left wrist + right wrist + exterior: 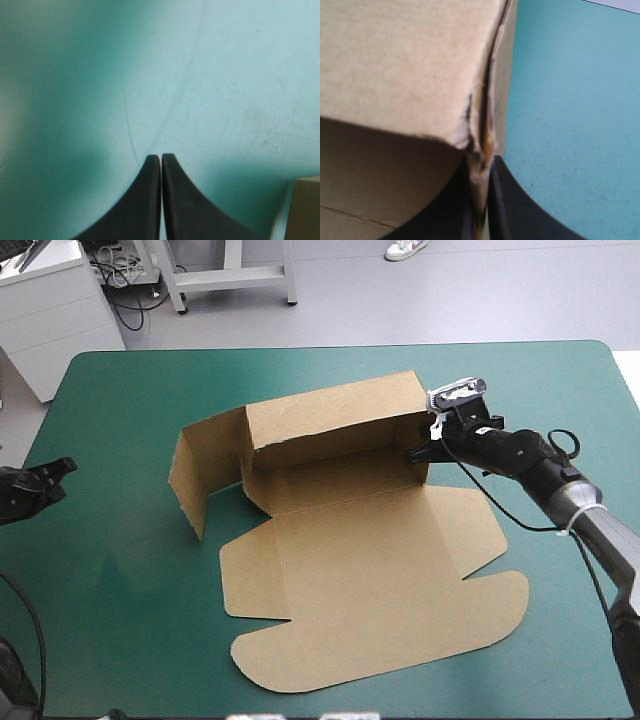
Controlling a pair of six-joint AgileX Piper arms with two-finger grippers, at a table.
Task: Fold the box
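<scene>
One corner decides the coming move: the right end of the box's raised wall, on which the right fingers [510, 215] are clamped. The box [370, 570] lies mid-surface, with its long axis running from left to right, slightly skewed. The wall [335, 420] stands along the far side, and the lid [400, 640] is spread flat toward the near edge. At the left end a flap [205, 470] is stood up, angled outward from the wall.

The right gripper [420, 452] is extended from the right. In its wrist view the board's edge is seen pinched between the black fingers, with the wall to one side and bare teal-green surface [120, 620] to the other.

The left gripper [62, 470] is held near the surface's left edge, well apart from the box. Its fingers [140, 210] are pressed together on nothing.

The right arm is thus much the nearer. The right-hand flap [470, 530] lies flat just beside the held corner, and it is judged that it must be raised and tucked next. Nothing else is seen on the surface to stand in the way.
</scene>
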